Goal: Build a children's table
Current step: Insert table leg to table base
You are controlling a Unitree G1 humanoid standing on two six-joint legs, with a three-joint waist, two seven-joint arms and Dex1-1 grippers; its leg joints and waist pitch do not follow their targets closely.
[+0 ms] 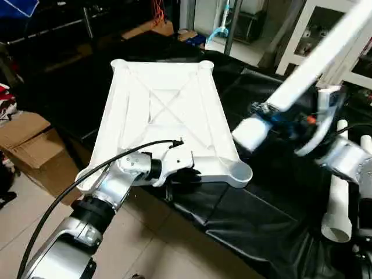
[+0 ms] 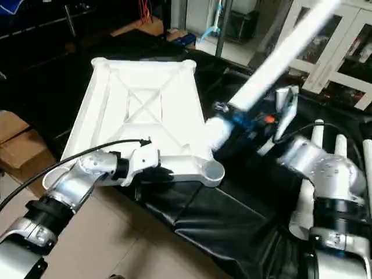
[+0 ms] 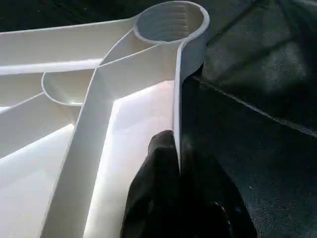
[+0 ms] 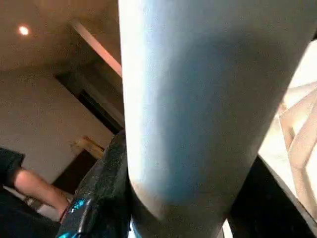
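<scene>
The children's table top (image 1: 168, 110) lies upside down on a black cloth, its X ribs and round corner sockets facing up. My left gripper (image 1: 189, 173) is shut on the top's near rim, just left of the near-right corner socket (image 1: 238, 172). In the left wrist view the thin rim (image 3: 177, 124) runs between the black fingers (image 3: 158, 168) up to that socket (image 3: 171, 22). My right gripper (image 1: 273, 119) is shut on a long white leg (image 1: 317, 64). The leg slants up to the right, and its lower end (image 1: 250, 132) hangs just above and right of the same socket.
Spare white legs (image 1: 337, 197) lie on the black cloth (image 1: 232, 226) at the right. A cardboard box (image 1: 29, 145) stands on the floor at the left. A white glass-door cabinet (image 1: 349, 46) is at the back right. A person's arm (image 4: 29, 183) shows in the right wrist view.
</scene>
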